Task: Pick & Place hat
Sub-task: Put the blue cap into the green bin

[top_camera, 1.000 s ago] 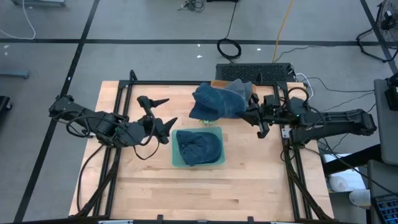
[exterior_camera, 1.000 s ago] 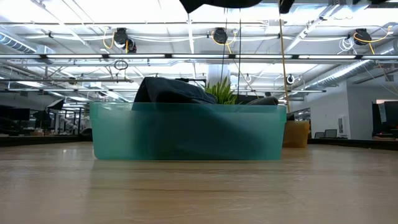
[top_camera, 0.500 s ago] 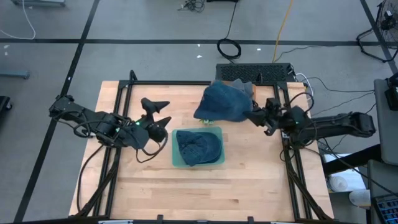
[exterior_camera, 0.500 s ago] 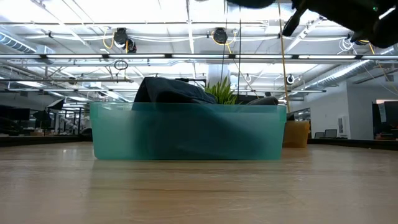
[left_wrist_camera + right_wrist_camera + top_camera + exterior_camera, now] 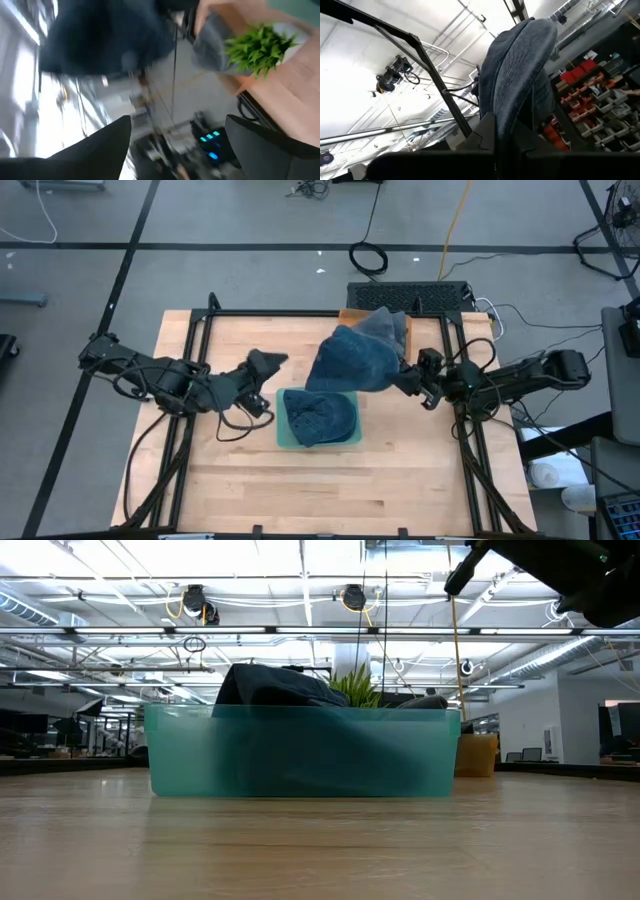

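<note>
- Wooden table (image 5: 400,470) stood on a grey floor; ceiling pipes and lamps showed beyond it in the low view.
- Teal bin (image 5: 345,438), table centre, held one dark hat (image 5: 318,416).
- Right end effector (image 5: 402,376) clamped a blue hat (image 5: 345,363) over the bin's far edge, lower than earlier.
- Left end effector (image 5: 268,366), fingers wide apart, had swung toward the hat.
</note>
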Tool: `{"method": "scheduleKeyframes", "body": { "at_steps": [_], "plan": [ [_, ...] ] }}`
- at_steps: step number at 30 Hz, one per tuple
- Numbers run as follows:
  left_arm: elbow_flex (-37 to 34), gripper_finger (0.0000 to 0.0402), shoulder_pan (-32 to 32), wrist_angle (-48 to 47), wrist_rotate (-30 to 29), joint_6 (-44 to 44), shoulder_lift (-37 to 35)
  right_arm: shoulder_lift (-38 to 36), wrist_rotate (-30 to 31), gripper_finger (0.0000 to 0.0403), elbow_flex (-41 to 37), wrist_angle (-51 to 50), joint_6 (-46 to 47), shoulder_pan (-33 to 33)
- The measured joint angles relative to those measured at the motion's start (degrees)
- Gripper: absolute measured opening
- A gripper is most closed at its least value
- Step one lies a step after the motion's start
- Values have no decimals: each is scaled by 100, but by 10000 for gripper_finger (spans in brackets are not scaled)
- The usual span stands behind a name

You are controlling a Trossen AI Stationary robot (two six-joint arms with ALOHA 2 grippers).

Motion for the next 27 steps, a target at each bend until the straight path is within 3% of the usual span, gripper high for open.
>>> {"method": "scheduleKeyframes", "body": {
  "at_steps": [7, 13, 27],
  "plan": [
    [0, 306, 23, 385, 428, 1336, 0, 440, 179, 0, 94, 358, 11, 343],
    [0, 299, 176, 552, 982, 1924, 52, 817, 302, 0, 462, 338, -124, 555],
    [-2, 294, 275, 1338, 911, 2595, 681, 1372, 292, 0, 833, 340, 5, 743]
  ]
}}
